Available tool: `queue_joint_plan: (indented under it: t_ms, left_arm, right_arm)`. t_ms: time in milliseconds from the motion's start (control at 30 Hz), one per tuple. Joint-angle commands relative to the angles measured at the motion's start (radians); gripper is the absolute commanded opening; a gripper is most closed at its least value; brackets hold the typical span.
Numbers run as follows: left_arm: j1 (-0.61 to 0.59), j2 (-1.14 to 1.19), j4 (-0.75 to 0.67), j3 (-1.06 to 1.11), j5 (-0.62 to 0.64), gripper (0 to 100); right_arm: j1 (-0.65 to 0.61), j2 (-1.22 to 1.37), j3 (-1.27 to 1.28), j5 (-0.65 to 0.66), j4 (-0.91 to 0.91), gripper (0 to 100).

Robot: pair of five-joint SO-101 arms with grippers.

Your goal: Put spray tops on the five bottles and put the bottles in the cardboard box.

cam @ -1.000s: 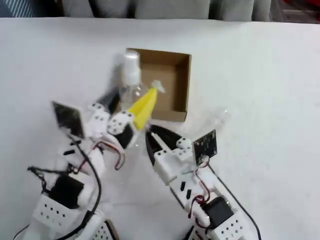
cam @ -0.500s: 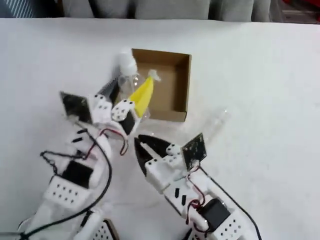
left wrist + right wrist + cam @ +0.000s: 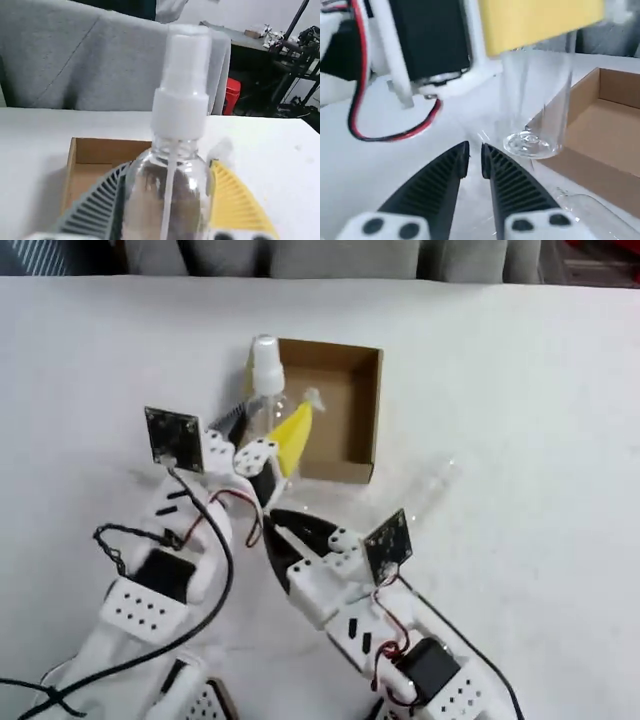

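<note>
High view showed a white table [image 3: 520, 390], grey seating [image 3: 75, 60] behind. The clear bottle [image 3: 262, 412], white spray top [image 3: 181, 95] fitted, stood upright, grasped by the left claw [image 3: 265, 428] at the cardboard box [image 3: 345, 405] edge; the right claw [image 3: 474, 157] was nearly clenched, empty.

arms [image 3: 170, 540] white, black servos [image 3: 165, 575] | cables [image 3: 395, 138] red/black | left end effector [image 3: 170, 170] yellow-and-grey ribbed | right end effector [image 3: 474, 152] black ribbed

We count at least three clear bottles: one upright bottle [image 3: 262, 415] and at least two lying bottles [image 3: 433, 487] on their sides. We count one white spray top [image 3: 265, 360], one cardboard box [image 3: 338, 471], and two grippers: the left gripper [image 3: 171, 170] and the right gripper [image 3: 474, 152].
</note>
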Motion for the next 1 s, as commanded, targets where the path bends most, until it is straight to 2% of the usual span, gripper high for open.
queue_joint_plan:
  t_ms: [0, 167, 367, 767, 867, 967]
  left_arm:
    - [0.031, -0.136, 0.132, -0.023, -0.011, 9]
    - [0.090, -0.295, 0.227, 0.025, -0.012, 9]
    - [0.101, -0.377, 0.301, 0.031, -0.012, 9]
    - [0.079, -0.380, 0.298, 0.032, -0.015, 9]
    - [0.028, -0.378, 0.227, 0.049, -0.015, 9]
    - [-0.008, -0.378, 0.071, 0.118, -0.011, 9]
  right_arm:
    - [0.013, -0.013, 0.008, -0.008, -0.024, 1.5]
    - [0.064, -0.013, 0.008, -0.008, -0.024, 1.5]
    - [0.094, -0.015, 0.008, -0.003, -0.024, 1.5]
    - [0.114, -0.015, 0.008, 0.000, -0.016, 1.5]
    - [0.114, -0.015, 0.008, 0.002, -0.005, 1.5]
    - [0.114, -0.015, 0.008, 0.051, 0.039, 1.5]
